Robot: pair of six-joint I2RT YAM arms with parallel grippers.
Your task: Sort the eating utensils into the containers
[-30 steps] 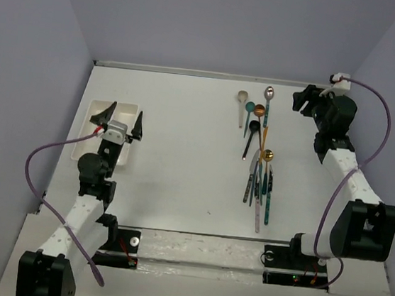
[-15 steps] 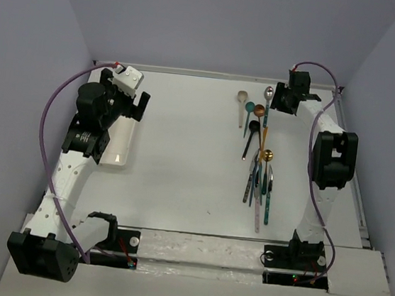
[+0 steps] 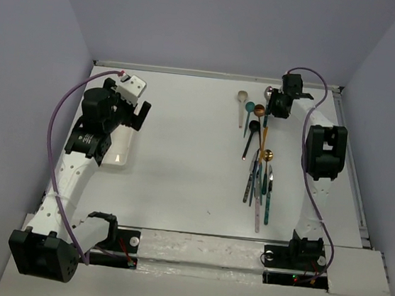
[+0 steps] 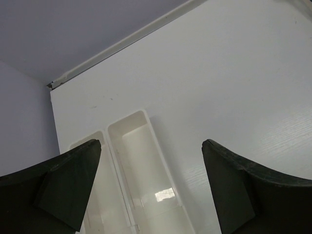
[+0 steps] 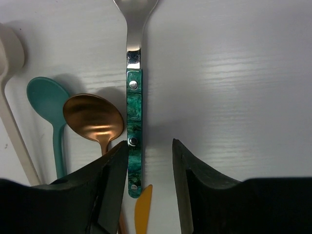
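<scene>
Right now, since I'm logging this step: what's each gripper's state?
Left gripper: open, empty.
Right gripper: open, straddling the teal-handled spoon, not gripping.

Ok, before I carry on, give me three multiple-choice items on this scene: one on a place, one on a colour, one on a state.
1. Where do the white trays lie?
A. on the left, below the left gripper
B. on the far right
C. in the middle

2. What colour is the handle of the spoon that the right gripper straddles?
A. black
B. marbled green
C. pale pink

3. How is the left gripper?
A. open, holding nothing
B. shut on a fork
C. shut on a tray wall

Answers:
1 A, the left wrist view shows both trays.
2 B, the right wrist view shows the green handle under a silver bowl.
3 A, its jaws stand wide apart with nothing gripped.
</scene>
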